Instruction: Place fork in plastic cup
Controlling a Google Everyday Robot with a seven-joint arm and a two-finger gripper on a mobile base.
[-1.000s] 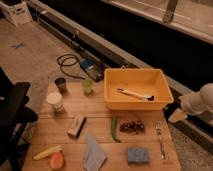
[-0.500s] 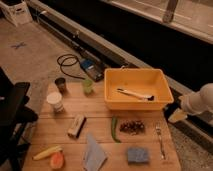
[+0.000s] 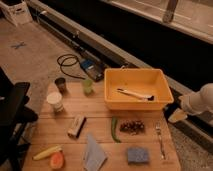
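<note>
Risk, pickup: we judge the fork (image 3: 160, 140) thin and lying flat on the surface (image 3: 95, 114) near its right edge. A shallow pinch could miss it or skate it off.
Risk, drop: the plastic cup (image 3: 88, 86) looks light, and tines catching its rim could tip it. The yellow bin (image 3: 112, 97) crowds the path between them.
Arm: the white forearm (image 3: 200, 102) reaches in from the right, off the surface.
Tool (image 3: 176, 116): beyond the right edge, near the fork, fingers spread, holding nothing.

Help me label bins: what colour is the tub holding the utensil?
Yellow tub, camera view; the gripper hangs off the table edge beside it.
</note>
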